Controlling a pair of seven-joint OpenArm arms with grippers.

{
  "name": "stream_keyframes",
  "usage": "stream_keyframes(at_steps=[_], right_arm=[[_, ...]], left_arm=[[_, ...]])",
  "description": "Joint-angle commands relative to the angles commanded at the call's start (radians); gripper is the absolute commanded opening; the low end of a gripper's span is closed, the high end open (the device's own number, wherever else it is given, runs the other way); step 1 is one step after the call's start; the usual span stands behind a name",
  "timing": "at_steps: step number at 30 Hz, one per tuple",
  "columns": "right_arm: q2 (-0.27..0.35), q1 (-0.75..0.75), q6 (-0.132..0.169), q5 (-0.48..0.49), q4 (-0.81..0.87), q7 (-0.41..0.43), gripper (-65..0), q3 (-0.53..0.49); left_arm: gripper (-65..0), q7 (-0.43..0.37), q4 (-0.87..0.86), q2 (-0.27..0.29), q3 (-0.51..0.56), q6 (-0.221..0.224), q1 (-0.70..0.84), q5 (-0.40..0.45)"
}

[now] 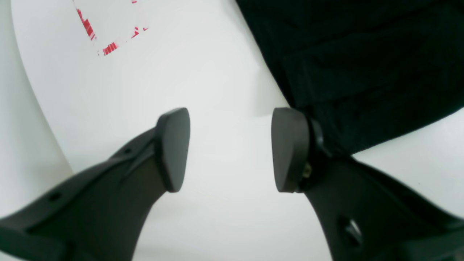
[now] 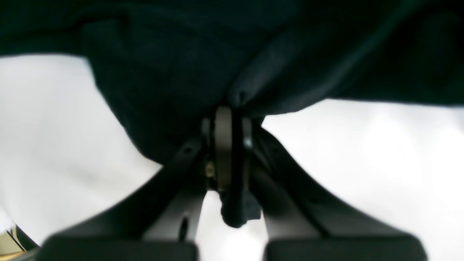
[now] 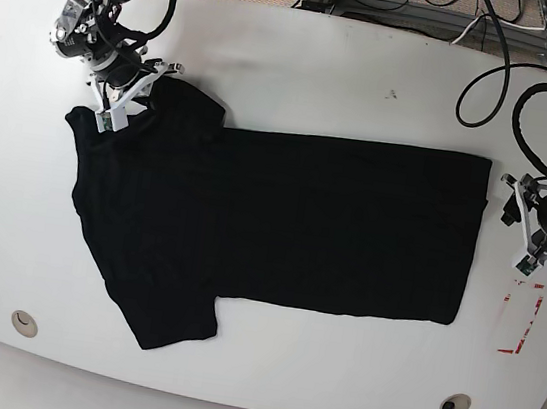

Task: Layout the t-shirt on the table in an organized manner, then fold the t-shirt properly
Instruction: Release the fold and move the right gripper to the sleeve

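The black t-shirt (image 3: pixel 282 216) lies spread on the white table (image 3: pixel 300 77), its hem toward the right and its sleeves at the left. One sleeve lies flat at the lower left; the other is bunched at the upper left. There my right gripper (image 3: pixel 112 113) is shut on a fold of the t-shirt (image 2: pixel 174 61), and cloth hangs out below the right gripper (image 2: pixel 232 145). My left gripper (image 3: pixel 516 229) stands open just right of the hem. In the left wrist view the left gripper (image 1: pixel 232 148) holds nothing, and the t-shirt (image 1: pixel 362 54) lies beside its right finger.
A red tape rectangle (image 3: pixel 521 318) is marked on the table's right side, and the red tape (image 1: pixel 108 47) also shows in the left wrist view. Two small round holes (image 3: pixel 24 321) (image 3: pixel 453 403) sit near the front edge. Cables (image 3: pixel 494 62) run along the back right.
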Motion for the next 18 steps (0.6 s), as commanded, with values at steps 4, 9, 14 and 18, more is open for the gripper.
stream_keyframes(at_steps=[4, 9, 14, 18], right_arm=[[-0.002, 0.005, 0.000, 0.002, 0.092, -0.061, -65.0, 0.000], [-0.002, 0.048, -0.011, 0.091, 0.196, -0.152, -65.0, 0.005], [-0.002, 0.149, -0.012, 0.120, 0.196, -0.189, -65.0, 0.005], [-0.002, 0.235, -0.012, 0.118, 0.127, -0.190, -65.0, 0.000]], left_arm=[[-31.8, 0.000, 0.000, 0.000, 0.000, 0.000, 0.017, 0.000], [-31.8, 0.000, 0.000, 0.000, 0.000, 0.000, 0.020, 0.000], [-31.8, 0.000, 0.000, -0.002, 0.000, 0.000, 0.037, 0.002], [-31.8, 0.002, 0.000, -0.002, 0.000, 0.000, 0.038, 0.002]])
